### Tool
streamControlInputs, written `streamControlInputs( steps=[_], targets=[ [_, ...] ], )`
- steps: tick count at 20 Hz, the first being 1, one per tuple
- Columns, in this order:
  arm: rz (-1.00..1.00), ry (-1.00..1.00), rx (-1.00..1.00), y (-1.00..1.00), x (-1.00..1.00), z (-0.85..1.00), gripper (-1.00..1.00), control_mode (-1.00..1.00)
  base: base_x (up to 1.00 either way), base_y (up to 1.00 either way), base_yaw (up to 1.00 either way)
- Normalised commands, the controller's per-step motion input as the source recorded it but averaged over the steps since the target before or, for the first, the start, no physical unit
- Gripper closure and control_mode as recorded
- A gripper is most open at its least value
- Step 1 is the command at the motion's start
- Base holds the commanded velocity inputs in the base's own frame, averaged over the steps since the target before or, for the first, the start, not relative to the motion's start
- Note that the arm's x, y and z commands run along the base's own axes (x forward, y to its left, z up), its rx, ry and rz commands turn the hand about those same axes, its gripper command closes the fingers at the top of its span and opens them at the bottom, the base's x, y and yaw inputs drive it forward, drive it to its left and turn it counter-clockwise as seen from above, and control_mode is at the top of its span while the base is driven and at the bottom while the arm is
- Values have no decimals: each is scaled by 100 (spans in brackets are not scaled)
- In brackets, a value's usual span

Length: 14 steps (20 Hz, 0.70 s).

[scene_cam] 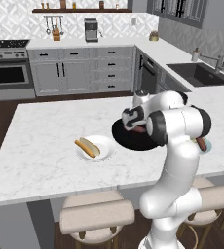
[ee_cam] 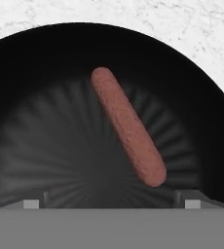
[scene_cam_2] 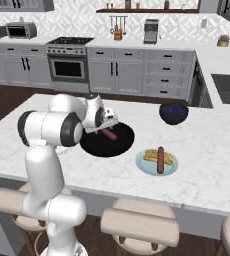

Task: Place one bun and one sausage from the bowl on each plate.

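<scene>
The glossy black bowl (scene_cam_2: 118,145) sits mid-counter and holds one reddish-brown sausage (ee_cam: 127,126), which lies slanted across the bowl's floor (ee_cam: 60,146). My gripper (scene_cam_2: 107,126) hangs just above that sausage, open, with its fingertips (ee_cam: 31,203) set wide apart and nothing between them. In the left base view the gripper (scene_cam: 136,127) is over the bowl (scene_cam: 126,141). The white plate (scene_cam: 104,151) carries a bun (scene_cam: 88,146). On the pale blue-green plate (scene_cam_2: 145,169) rest a bun (scene_cam_2: 149,156) and a sausage (scene_cam_2: 160,160) across it.
A smaller dark navy bowl (scene_cam_2: 174,113) stands behind the blue-green plate. Stools (scene_cam: 97,214) line the counter's near edge. My own arm (scene_cam: 179,146) covers most of the blue-green plate (scene_cam: 207,146) in the left base view. A sink (scene_cam: 201,74) is at the far right.
</scene>
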Motion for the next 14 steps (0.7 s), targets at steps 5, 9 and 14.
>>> streamControlInputs(
  steps=[5,9,14],
  targets=[
    [0,-4,-5,0,30,-19,-100,-100,0,0,0],
    [0,-5,-5,0,18,-25,-100,-100,0,0,0],
    [0,-3,-1,0,2,-28,-100,-100,0,0,0]
  ],
)
